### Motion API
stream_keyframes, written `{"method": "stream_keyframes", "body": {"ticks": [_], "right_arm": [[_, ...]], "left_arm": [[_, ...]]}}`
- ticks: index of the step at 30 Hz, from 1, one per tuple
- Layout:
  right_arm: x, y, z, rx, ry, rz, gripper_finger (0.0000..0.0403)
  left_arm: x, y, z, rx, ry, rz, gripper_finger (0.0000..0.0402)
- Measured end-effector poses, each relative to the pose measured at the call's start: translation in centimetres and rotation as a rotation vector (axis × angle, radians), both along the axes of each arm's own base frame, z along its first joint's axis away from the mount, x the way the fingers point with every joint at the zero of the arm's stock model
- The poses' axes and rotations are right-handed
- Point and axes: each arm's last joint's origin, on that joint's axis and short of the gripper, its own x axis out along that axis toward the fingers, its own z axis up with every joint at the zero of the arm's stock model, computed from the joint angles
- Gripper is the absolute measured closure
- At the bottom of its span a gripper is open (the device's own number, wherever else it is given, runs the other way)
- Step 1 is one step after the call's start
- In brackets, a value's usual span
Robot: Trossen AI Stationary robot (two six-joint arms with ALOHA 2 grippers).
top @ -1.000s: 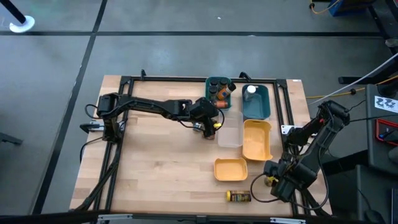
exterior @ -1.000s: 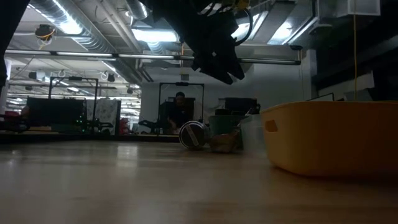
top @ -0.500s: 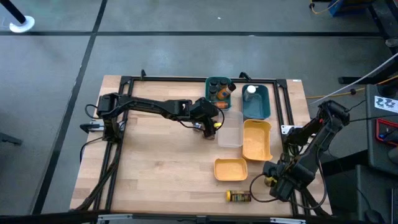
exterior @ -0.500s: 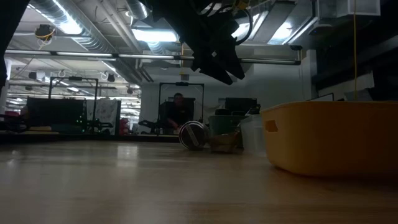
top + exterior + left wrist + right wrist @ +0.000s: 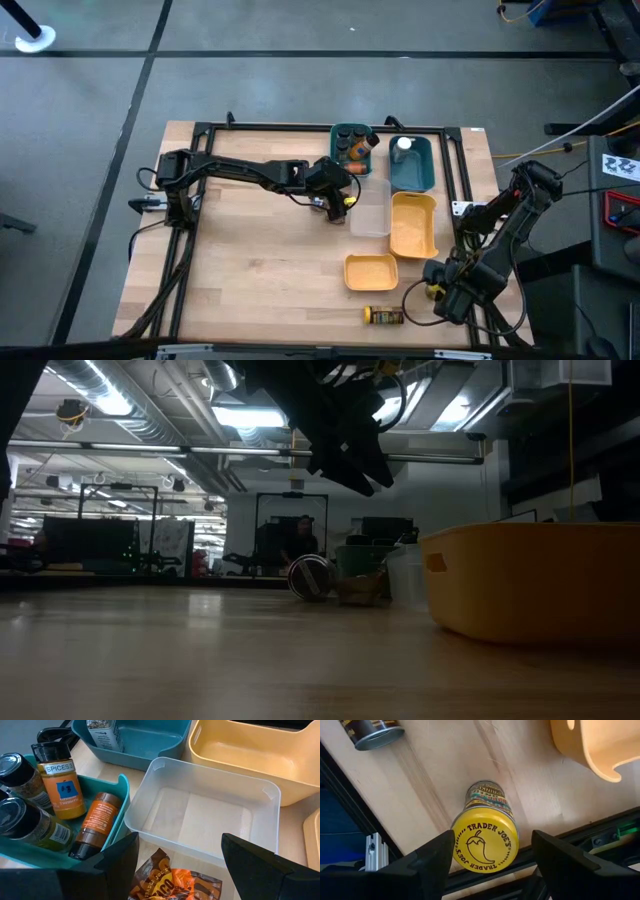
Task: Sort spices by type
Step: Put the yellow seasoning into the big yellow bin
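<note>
My left gripper (image 5: pixel 347 204) hangs open above the table beside a teal bin (image 5: pixel 121 795). That bin holds several spice jars, among them an orange-filled one (image 5: pixel 59 787) and a tilted orange-labelled bottle (image 5: pixel 96 824). An orange-brown packet (image 5: pixel 172 882) lies on the wood below the open fingers, clear of them. My right gripper (image 5: pixel 438 290) points down, open, near the table's right front edge. Its fingers stand on either side of an upright yellow-lidded jar (image 5: pixel 485 845) without touching it. Another jar (image 5: pixel 383 316) lies on its side close by.
A clear bin (image 5: pixel 370 208), a large yellow bin (image 5: pixel 413 222) and a small yellow bin (image 5: pixel 371 271) sit mid-table. A blue-teal bin (image 5: pixel 411 170) at the far side holds a white-lidded jar (image 5: pixel 403 146). A dark frame rail (image 5: pixel 350 820) runs beside the right gripper.
</note>
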Motion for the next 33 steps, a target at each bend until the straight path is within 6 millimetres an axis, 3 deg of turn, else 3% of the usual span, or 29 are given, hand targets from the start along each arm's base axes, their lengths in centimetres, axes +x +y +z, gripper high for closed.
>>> {"method": "stream_keyframes", "body": {"ticks": [33], "right_arm": [[0.15,0.08,0.34,-0.009,-0.020,0.001,0.0134]], "left_arm": [[0.00,0.00,0.00,0.000,-0.001,0.000,0.0137]]}}
